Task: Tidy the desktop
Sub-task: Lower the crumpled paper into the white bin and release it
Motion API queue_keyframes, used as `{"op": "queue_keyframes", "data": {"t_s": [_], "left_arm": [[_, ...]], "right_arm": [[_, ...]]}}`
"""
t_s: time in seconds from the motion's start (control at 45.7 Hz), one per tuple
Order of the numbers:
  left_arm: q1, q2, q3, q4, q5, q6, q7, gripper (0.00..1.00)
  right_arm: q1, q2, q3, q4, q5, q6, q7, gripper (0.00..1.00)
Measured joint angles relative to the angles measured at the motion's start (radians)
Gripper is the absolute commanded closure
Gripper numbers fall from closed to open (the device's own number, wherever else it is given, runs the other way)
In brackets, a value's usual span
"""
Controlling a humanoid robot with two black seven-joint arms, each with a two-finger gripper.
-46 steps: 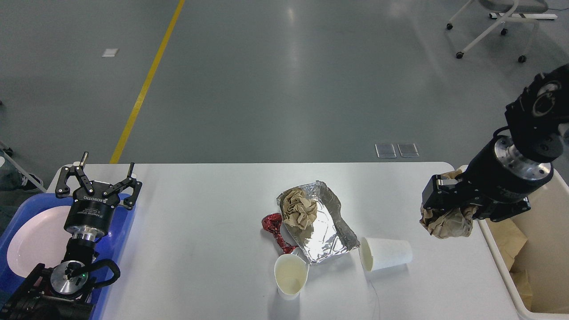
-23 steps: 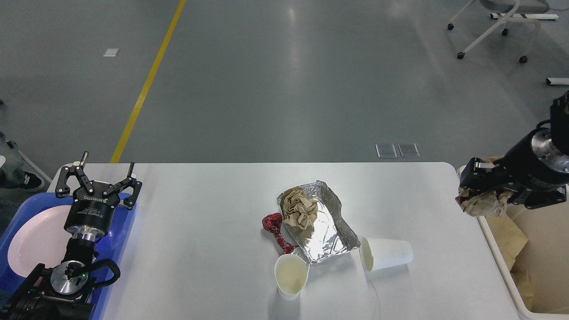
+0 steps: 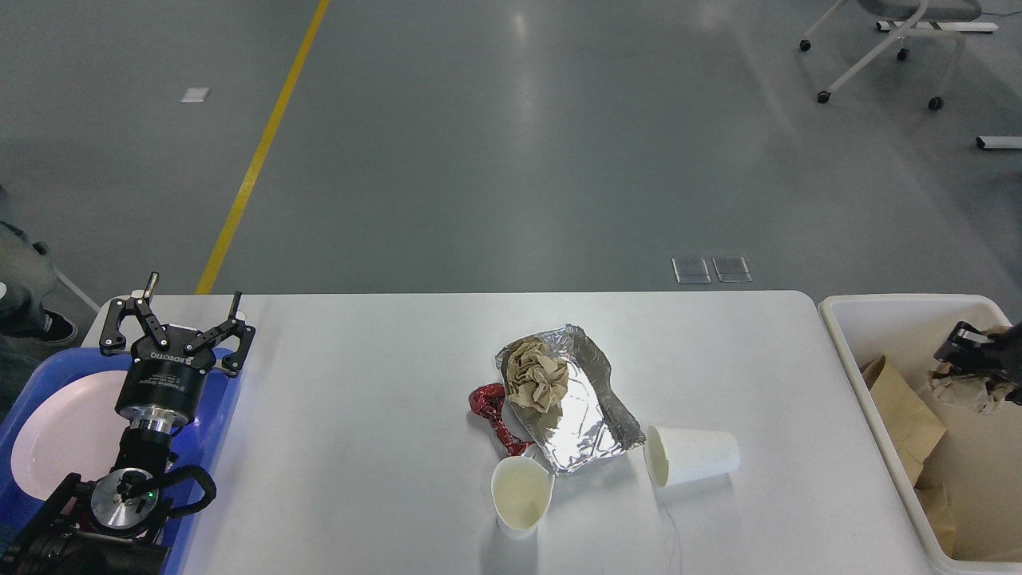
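The white desktop [image 3: 359, 383] carries a crumpled foil sheet [image 3: 595, 415] with a brown paper wad [image 3: 539, 375] on it and a red wrapper [image 3: 489, 402] at its left edge. One paper cup [image 3: 520, 495] stands upright and another cup [image 3: 695, 455] lies on its side. My left gripper [image 3: 180, 315] stands open and empty above the blue tray [image 3: 227, 399]. At the right edge, my right gripper [image 3: 970, 347] is small and dark. It is over the cream bin [image 3: 846, 335] with a crumpled brown paper ball [image 3: 966, 391] under its fingers.
A white plate [image 3: 56, 431] lies in the blue tray at far left. Brown paper scraps [image 3: 898, 407] lie inside the bin. A wheeled chair [image 3: 878, 48] stands on the grey floor far behind, and a yellow floor line [image 3: 255, 160] runs at back left.
My right arm has carried the brown paper ball rightward, from over the table's right end to over the bin, mostly leaving the view. The left arm has stayed still.
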Motion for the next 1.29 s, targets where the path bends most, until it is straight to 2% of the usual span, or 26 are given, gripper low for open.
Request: {"op": "queue_keyframes", "data": {"t_s": [0.131,0.284,0.525,0.7,0.853,1.05,1.072,1.094,1.16,1.182,1.291], "left_arm": [[0.0,0.0,0.0,0.0,0.0,0.0,0.0,0.04],[0.0,0.0,0.0,0.0,0.0,0.0,0.0,0.04],[0.0,0.0,0.0,0.0,0.0,0.0,0.0,0.04],[0.0,0.0,0.0,0.0,0.0,0.0,0.0,0.04],[0.0,0.0,0.0,0.0,0.0,0.0,0.0,0.04],[0.0,0.0,0.0,0.0,0.0,0.0,0.0,0.04],[0.0,0.0,0.0,0.0,0.0,0.0,0.0,0.04],[0.0,0.0,0.0,0.0,0.0,0.0,0.0,0.04],[0.0,0.0,0.0,0.0,0.0,0.0,0.0,0.04],[0.0,0.0,0.0,0.0,0.0,0.0,0.0,0.04],[0.0,0.0,0.0,0.0,0.0,0.0,0.0,0.04]], "right_arm": [[-0.243,0.042,0.131,-0.204,0.0,-0.069,-0.001,1.0],[-0.481,0.148,0.24,-0.457,0.0,-0.143,-0.001,1.0],[-0.737,0.324,0.271,-0.725,0.005,-0.291,-0.002,1.0],[-0.815,0.385,0.282,-0.814,0.016,-0.331,-0.006,1.0],[-0.83,0.396,0.307,-0.823,0.017,-0.379,-0.01,1.0],[-0.845,0.397,0.311,-0.823,0.017,-0.389,-0.011,1.0],[-0.847,0.397,0.311,-0.823,0.017,-0.389,-0.011,0.92],[-0.85,0.397,0.311,-0.823,0.017,-0.39,-0.011,0.74],[-0.856,0.397,0.311,-0.823,0.017,-0.392,-0.011,0.1],[-0.858,0.397,0.311,-0.823,0.017,-0.394,-0.011,0.0],[-0.863,0.393,0.307,-0.823,0.017,-0.427,-0.01,0.0]]}}
